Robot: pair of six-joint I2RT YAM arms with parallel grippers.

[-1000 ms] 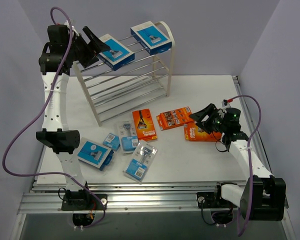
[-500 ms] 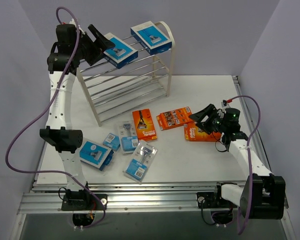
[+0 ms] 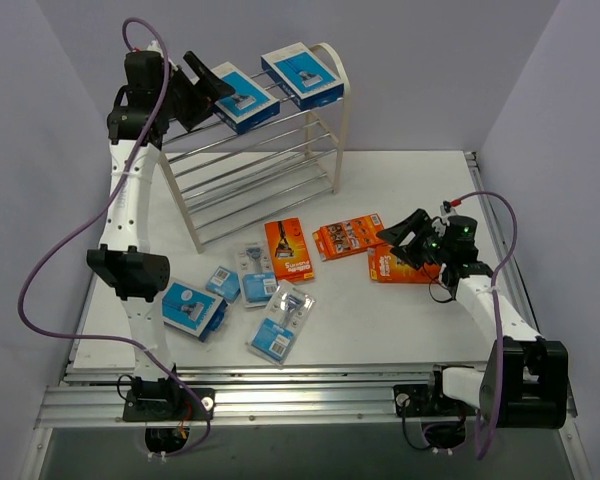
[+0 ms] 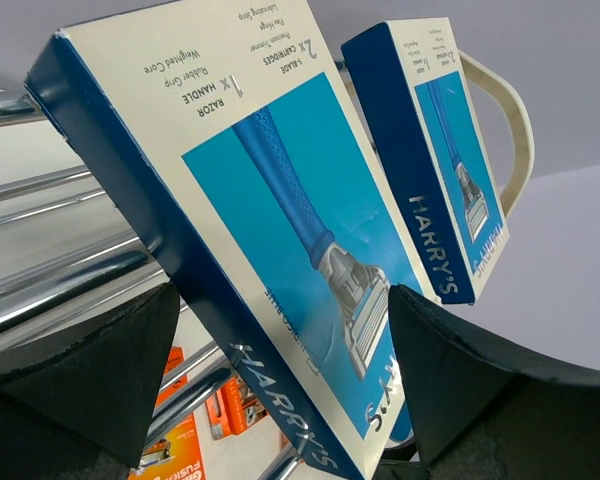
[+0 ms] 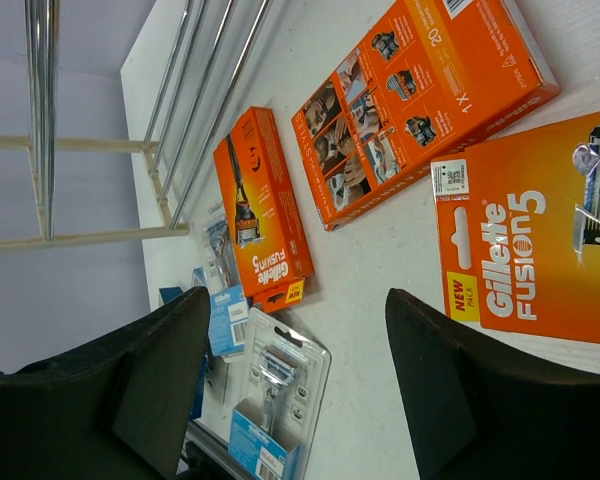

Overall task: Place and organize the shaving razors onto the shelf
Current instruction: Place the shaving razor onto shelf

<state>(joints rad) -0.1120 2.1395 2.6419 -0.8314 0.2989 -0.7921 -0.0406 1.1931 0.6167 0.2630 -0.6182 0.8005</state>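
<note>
Holding the blue box [image 3: 244, 98] across wide-spread jaws, our left gripper [image 3: 216, 94] should lay it flat on the shelf [image 3: 344, 110], right of nothing, left of its twin [image 3: 302, 75]; our right gripper [image 3: 398, 245] hangs half-open, empty.

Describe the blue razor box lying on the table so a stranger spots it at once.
From the white shelf at the table's far left, come toward the arm bases. The blue box lies beside the left arm, left of the clear blister packs; unlike them, it is solid cardboard.
</note>
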